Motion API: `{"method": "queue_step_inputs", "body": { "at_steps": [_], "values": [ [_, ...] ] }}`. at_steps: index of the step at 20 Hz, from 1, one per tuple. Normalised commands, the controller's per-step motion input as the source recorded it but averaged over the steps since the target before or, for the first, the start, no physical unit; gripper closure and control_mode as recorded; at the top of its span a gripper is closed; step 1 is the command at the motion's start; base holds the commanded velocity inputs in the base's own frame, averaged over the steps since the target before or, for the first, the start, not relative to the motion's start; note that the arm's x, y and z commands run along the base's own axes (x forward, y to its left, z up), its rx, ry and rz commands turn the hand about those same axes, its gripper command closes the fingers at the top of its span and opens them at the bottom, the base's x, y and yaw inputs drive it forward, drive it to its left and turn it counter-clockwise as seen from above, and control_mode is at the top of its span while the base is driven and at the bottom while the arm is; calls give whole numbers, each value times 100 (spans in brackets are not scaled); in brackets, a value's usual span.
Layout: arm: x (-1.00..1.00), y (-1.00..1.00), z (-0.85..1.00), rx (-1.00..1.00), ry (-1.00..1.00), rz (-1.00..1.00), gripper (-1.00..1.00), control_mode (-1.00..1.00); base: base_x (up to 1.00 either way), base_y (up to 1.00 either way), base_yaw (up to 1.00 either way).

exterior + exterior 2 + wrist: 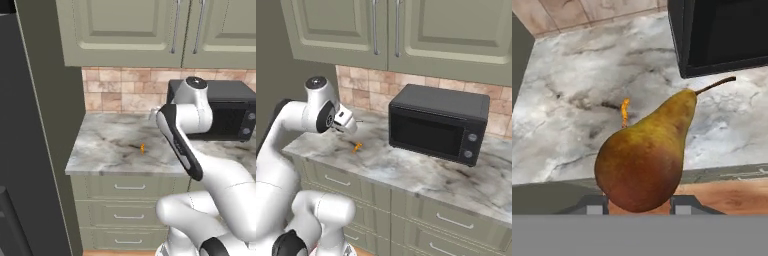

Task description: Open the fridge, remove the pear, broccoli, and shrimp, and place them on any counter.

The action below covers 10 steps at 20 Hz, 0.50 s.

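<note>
Claw (640, 202) clamped on the pear (644, 155): fat end sits between the two dark fingertips (592, 204), stem end points up and away toward the oven. Pear is smooth, teardrop-shaped, yellow-brown at the neck going reddish-brown at the base, with a thin curved stem.

Bench (107, 145) is grey-white marbled stone with dark veining, square front edge, over sage-green drawer fronts with thin metal pulls. Shrimp (142, 148) lies on the bench: tiny orange curl, on bare stone, apart from everything else.

Black toaster oven (438, 127) sits on the bench against the tan tile backsplash, boxy, glass door, two knobs on its right side. Open marble to its left around the shrimp and out to the front edge. Left end of the bench butts against a tall green side panel; dark grey fridge (22, 165) face beyond it.

In the right base view the claw (348, 124) hangs above the bench's left part, above the shrimp (357, 147).
</note>
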Motion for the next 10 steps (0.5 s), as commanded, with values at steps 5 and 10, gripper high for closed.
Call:
{"method": "queue_step_inputs", "body": {
  "at_steps": [5, 10],
  "values": [
    [98, -6, -100, -6, 15, 3, 100, -100, 0, 0, 0],
    [90, -38, -94, 0, 3, 0, 100, -100, 0, 0, 0]
  ]
}}
